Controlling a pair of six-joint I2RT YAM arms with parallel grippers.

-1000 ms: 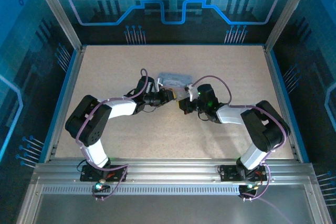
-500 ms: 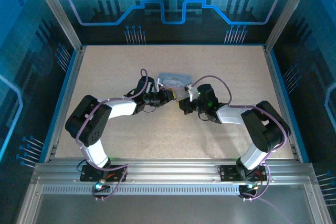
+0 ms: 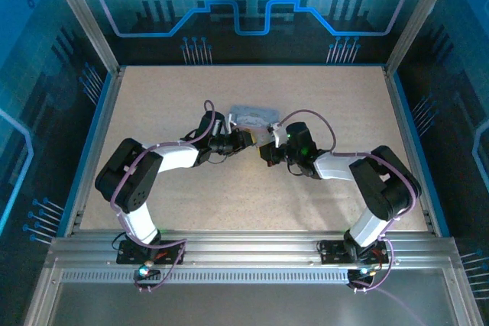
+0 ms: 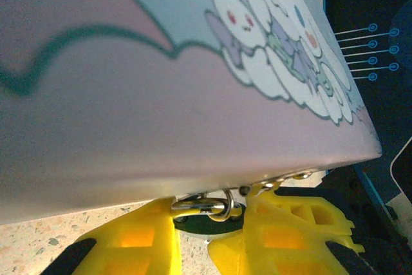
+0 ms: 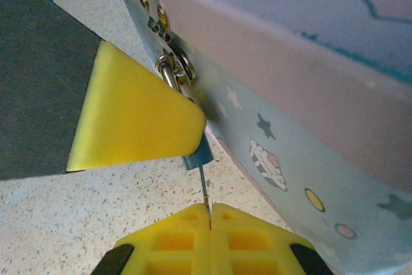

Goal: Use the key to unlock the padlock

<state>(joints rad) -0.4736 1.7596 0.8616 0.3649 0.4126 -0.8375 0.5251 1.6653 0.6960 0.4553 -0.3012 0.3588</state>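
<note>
The dark padlock (image 4: 205, 221) hangs by its silvery shackle (image 4: 215, 207) from the hasp of the pale lilac tin (image 4: 193, 94). My left gripper (image 4: 207, 227) is shut on the padlock body, one yellow finger on each side. In the right wrist view, the padlock's lower end (image 5: 198, 152) pokes out under a yellow left finger (image 5: 135, 120). The thin key (image 5: 204, 188) runs from my shut right gripper (image 5: 210, 212) up into the padlock's underside. Seen from above, the left gripper (image 3: 246, 140) and right gripper (image 3: 265, 150) meet just in front of the tin (image 3: 252, 116).
The tin stands on the speckled beige table (image 3: 321, 97), slightly back of centre. Blue rails (image 3: 405, 135) and dark walls fence the table at the back, left and right. Open tabletop lies behind the tin and in front of both arms.
</note>
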